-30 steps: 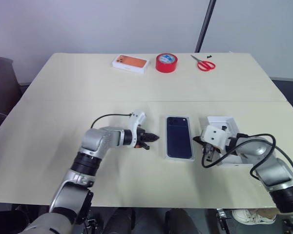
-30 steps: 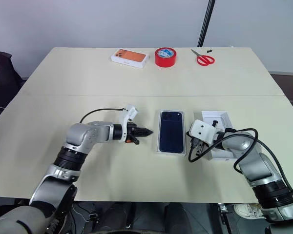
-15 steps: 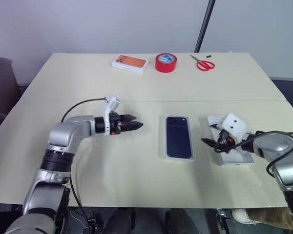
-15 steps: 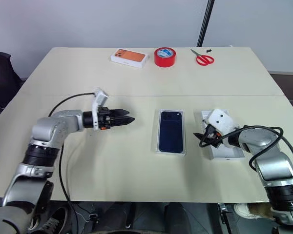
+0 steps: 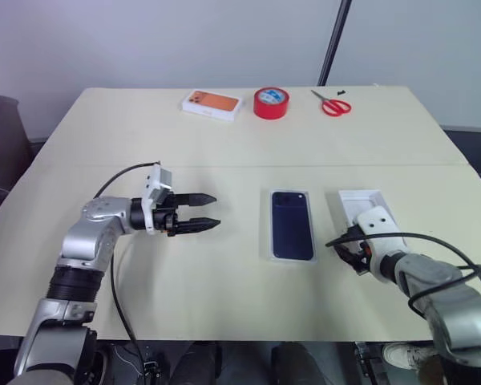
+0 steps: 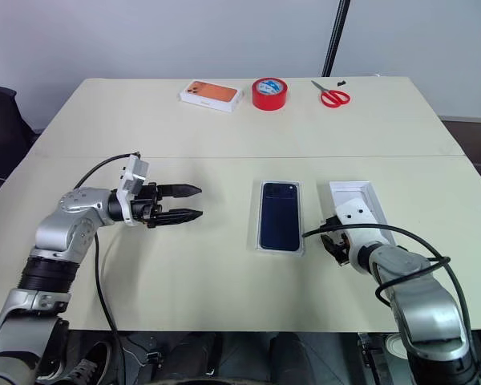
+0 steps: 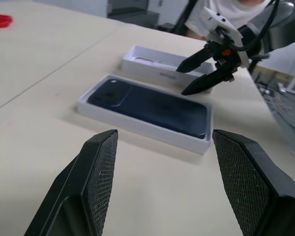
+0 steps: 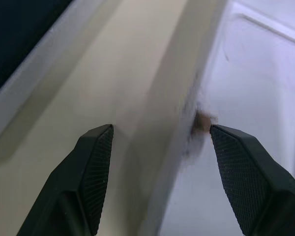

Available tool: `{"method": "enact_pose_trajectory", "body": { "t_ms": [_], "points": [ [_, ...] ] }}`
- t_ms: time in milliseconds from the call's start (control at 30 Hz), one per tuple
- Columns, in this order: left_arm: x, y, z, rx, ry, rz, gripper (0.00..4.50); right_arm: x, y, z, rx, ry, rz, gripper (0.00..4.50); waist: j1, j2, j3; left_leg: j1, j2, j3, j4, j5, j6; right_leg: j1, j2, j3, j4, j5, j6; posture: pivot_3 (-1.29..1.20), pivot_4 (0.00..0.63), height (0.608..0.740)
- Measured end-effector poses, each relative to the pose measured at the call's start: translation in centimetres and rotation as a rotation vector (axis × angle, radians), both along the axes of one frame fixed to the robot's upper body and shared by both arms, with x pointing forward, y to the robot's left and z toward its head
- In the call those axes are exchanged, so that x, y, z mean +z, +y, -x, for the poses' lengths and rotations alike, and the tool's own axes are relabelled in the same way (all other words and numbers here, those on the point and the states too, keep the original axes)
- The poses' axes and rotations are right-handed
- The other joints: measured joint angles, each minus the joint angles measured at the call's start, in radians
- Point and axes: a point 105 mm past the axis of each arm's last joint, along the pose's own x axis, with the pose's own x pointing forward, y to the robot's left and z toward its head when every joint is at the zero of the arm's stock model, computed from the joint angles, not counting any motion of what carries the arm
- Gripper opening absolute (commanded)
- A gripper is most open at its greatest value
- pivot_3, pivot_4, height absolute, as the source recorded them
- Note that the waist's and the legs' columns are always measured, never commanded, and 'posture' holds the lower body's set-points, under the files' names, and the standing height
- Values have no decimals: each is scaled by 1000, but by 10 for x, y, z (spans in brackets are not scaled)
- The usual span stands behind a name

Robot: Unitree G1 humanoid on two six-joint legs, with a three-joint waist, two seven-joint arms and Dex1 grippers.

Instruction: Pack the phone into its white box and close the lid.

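On the left, the left gripper [image 5: 208, 211] is hovering over the table [image 5: 224, 144] with fingers spread apart, holding nothing. In the middle, the phone [image 5: 293, 225] is lying inside the white box [image 5: 270, 241]. To the right, the lid [image 5: 359, 202] is lying open-side up, and the right gripper [image 7: 191, 76] is standing beside it, fingers parted, empty.

No readable text, brand, number or sign anywhere, small dark marks inside the lid [image 7: 160, 63] at upper centre of the left wrist view (too small to read)
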Motion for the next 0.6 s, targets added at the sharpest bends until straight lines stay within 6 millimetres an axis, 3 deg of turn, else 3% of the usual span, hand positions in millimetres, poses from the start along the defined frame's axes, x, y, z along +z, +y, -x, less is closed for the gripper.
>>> {"method": "enact_pose_trajectory", "body": {
  "t_ms": [100,200,333,367,600],
  "points": [
    [-5,3,3,-2,-7,-6,3224,0,-2,3,-32,20,-16,3271,2,0,0,0,0,0,0,0,0,0,0,0,0,0,0,0,150,740],
    [-11,4,8,-11,8,-8,3257,1,4,3,-42,63,-101,2464,2,0,0,0,0,0,0,0,0,0,0,0,0,0,0,0,150,740],
    [-13,4,13,-35,-7,-11,3257,4,-3,-9,-143,100,-231,322,4,0,0,0,0,0,0,0,0,0,0,0,0,0,0,0,150,740],
    [-14,4,14,-38,-6,-12,3257,4,-6,-10,-167,103,-246,53,4,0,0,0,0,0,0,0,0,0,0,0,0,0,0,0,150,740],
    [-12,2,17,-45,-35,-15,3257,7,-8,-17,-168,121,-205,53,2,1,0,0,0,0,0,0,0,-1,0,1,0,0,0,0,150,740]
  ]
}}
